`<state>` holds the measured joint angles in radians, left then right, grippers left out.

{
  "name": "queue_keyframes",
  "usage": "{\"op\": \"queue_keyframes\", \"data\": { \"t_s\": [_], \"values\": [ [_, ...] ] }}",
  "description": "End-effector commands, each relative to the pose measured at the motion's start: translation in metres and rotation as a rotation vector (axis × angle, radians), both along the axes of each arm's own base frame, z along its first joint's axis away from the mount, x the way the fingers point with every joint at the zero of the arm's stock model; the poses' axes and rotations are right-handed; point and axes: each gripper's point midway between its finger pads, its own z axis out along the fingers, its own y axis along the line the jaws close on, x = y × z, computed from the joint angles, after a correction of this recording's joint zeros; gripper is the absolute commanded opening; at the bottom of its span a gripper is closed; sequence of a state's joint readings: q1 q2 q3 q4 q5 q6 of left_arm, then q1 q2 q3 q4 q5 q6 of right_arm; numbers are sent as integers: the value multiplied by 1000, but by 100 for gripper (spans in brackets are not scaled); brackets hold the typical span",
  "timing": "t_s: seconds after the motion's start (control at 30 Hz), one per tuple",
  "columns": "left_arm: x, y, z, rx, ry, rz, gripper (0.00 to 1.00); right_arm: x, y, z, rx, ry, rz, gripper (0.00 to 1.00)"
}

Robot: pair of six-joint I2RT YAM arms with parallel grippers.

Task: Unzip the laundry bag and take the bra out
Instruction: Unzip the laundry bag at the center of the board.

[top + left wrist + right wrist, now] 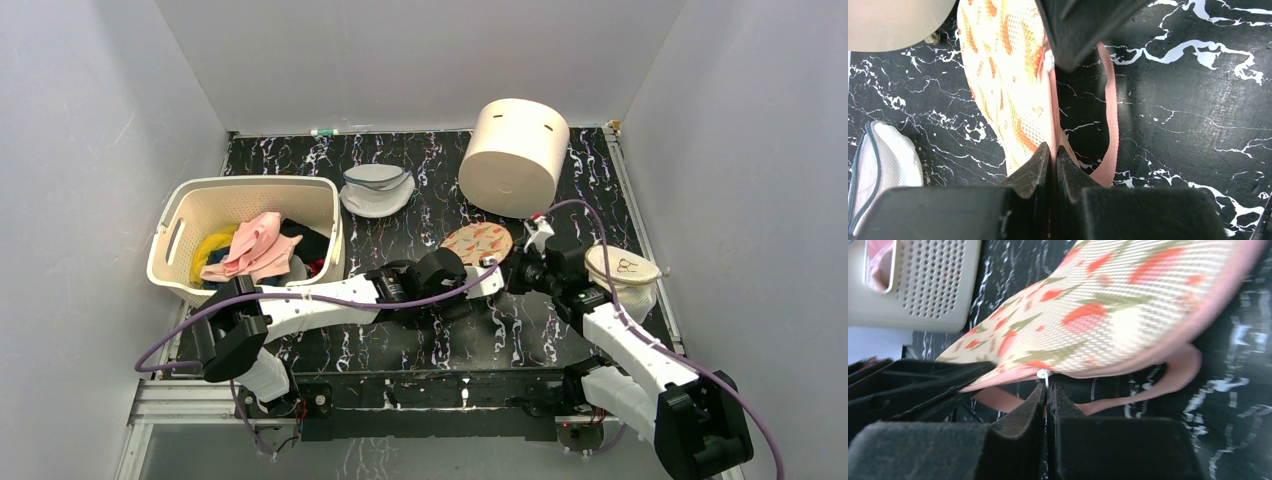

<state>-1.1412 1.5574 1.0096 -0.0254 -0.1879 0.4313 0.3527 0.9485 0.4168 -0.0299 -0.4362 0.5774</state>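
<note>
**A:** Which containers, and what is in them?

**B:** The biggest is a cream perforated laundry basket (pixel 250 183) at the left. It holds a pink cloth (pixel 250 250), something yellow (pixel 212 248) and a dark garment (pixel 310 245). Next is a cream drum (pixel 513 155) at the back, tipped so its flat end faces forward. Its inside is hidden.

**A:** And the laundry bag?

**B:** The laundry bag (pixel 477 241) lies mid-table between the 2 arms, just in front of the drum. I cannot tell what is inside it. A round grey-white mesh bag (pixel 377 188) lies flat behind it. A round cream mesh pouch (pixel 622 272) sits at the right edge.

**A:** The surface and the room?

**B:** The table (pixel 420 215) is black marble with white veins, with plain pale walls (pixel 400 60) on 3 sides.

**A:** Textures?

**B:** The laundry bag is woven mesh with a red-orange flower print and a smooth pink zipper rim (pixel 1110 100), which gapes apart on one side.

**A:** The fingers?

**B:** The left gripper (pixel 1053 152) is pinched closed on that rim. The right gripper (pixel 1047 387) is closed on the small metal zipper pull (pixel 1042 374).
</note>
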Motion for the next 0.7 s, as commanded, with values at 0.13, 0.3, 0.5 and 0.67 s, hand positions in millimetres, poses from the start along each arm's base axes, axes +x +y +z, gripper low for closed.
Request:
{"op": "queue_keyframes", "data": {
  "t_s": [0.13, 0.3, 0.5, 0.67],
  "values": [
    [2, 10, 24, -24, -49, 17, 0, 27, -38, 3, -34, -21, -118, 0],
    [1, 8, 19, -13, -33, 19, 11, 8, -13, 19, 74, -50, 57, 0],
    [-7, 0, 15, -32, 13, -9, 63, -9, 14, 44, 170, -97, 143, 0],
    [-6, 1, 11, -24, 15, -4, 68, -24, 51, 52, 182, -106, 226, 0]
  ]
}}
